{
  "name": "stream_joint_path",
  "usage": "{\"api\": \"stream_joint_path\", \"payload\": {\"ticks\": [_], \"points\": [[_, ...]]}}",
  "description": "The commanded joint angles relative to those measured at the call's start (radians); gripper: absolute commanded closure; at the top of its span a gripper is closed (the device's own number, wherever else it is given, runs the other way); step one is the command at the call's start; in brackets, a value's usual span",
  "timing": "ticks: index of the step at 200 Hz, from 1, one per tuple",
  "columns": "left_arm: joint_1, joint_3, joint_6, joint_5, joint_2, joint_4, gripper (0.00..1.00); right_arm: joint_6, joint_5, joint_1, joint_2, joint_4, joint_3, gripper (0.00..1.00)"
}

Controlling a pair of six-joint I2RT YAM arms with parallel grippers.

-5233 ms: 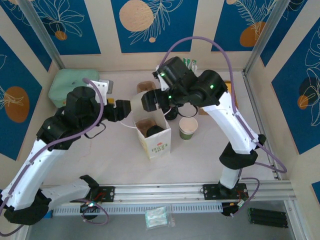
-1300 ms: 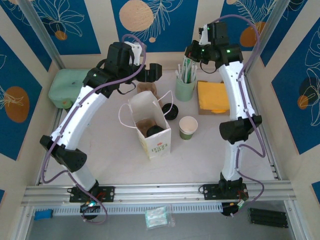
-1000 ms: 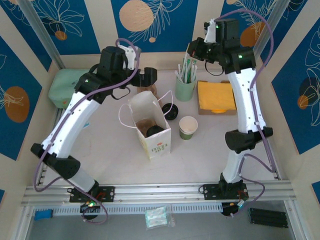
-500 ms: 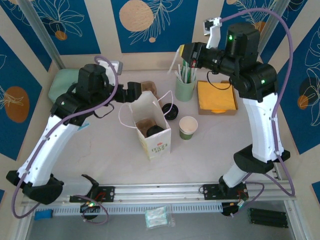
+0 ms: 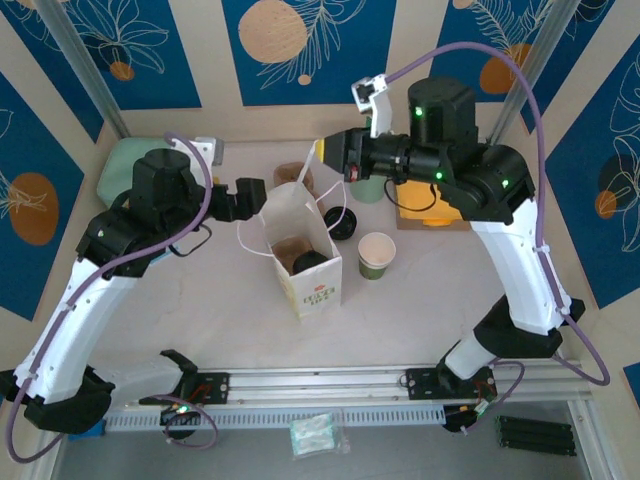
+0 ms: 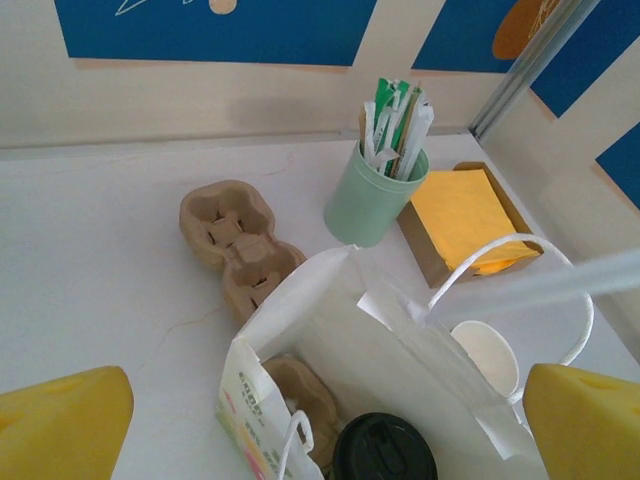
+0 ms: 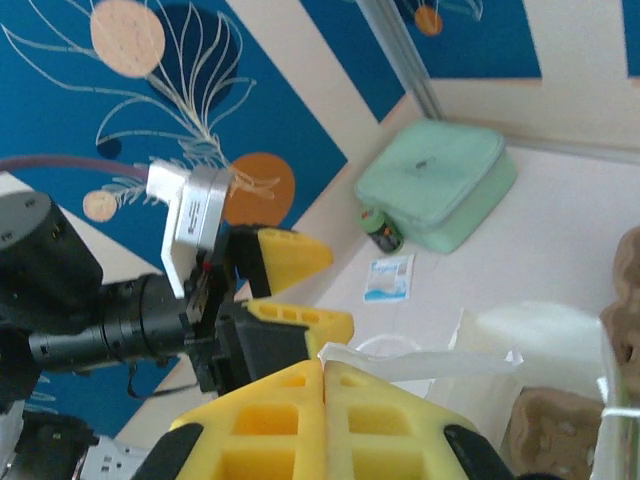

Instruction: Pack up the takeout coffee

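Coffee cup [image 6: 385, 452], black-lidded, sits inside the paper bag [image 6: 400, 350], just below and ahead of the left gripper [image 5: 250, 197], fingers spread wide. Right gripper [image 7: 325, 390], pinched closed, hovers high above its rim. A clumsy nudge could topple the flimsy bag, spilling coffee.

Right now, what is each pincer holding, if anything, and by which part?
The right pincer is shut on one end of a thin white strip, perhaps a wrapped straw. The left pincer is open and holds nothing.
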Motion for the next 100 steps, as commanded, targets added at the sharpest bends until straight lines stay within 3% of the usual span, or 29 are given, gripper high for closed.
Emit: {"api": "stream_joint_path", "payload": {"ticks": [1,100], "points": [[0.01,-0.015,-0.014,-0.009,-0.019,-0.006,0.0,0.023,0.025,0.033,-0.038,-0.034,-0.055,1.0],[0.01,-0.059,-0.027,0.016,-0.046,0.018,0.01,0.091,-0.009,0.126,-0.044,-0.007,-0.401,1.0]]}}
